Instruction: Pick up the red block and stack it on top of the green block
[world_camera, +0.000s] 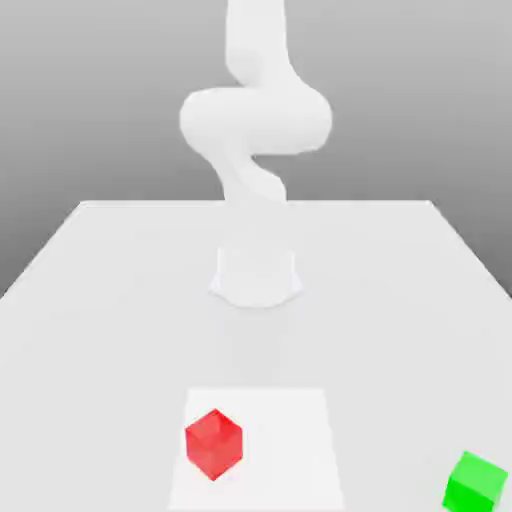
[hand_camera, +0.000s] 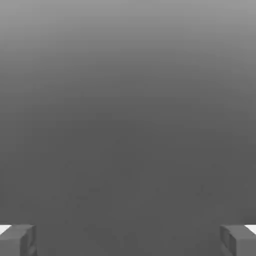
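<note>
We see the red block (world_camera: 214, 444) as a bright cube toward the exterior view's left, one corner turned to the camera – its shaded faces meet in a hexagonal outline. We find the green block (world_camera: 475, 484) well apart from it, near the exterior view's right edge – a vivid cube, its lighter top face showing, set at an angle.

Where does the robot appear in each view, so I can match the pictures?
Exterior view: upper middle, its arm rising from the table.
Hand view: its open end effector, two fingertips wide apart near opposite edges.
Shared landmark: apparently the grey backdrop.
</note>
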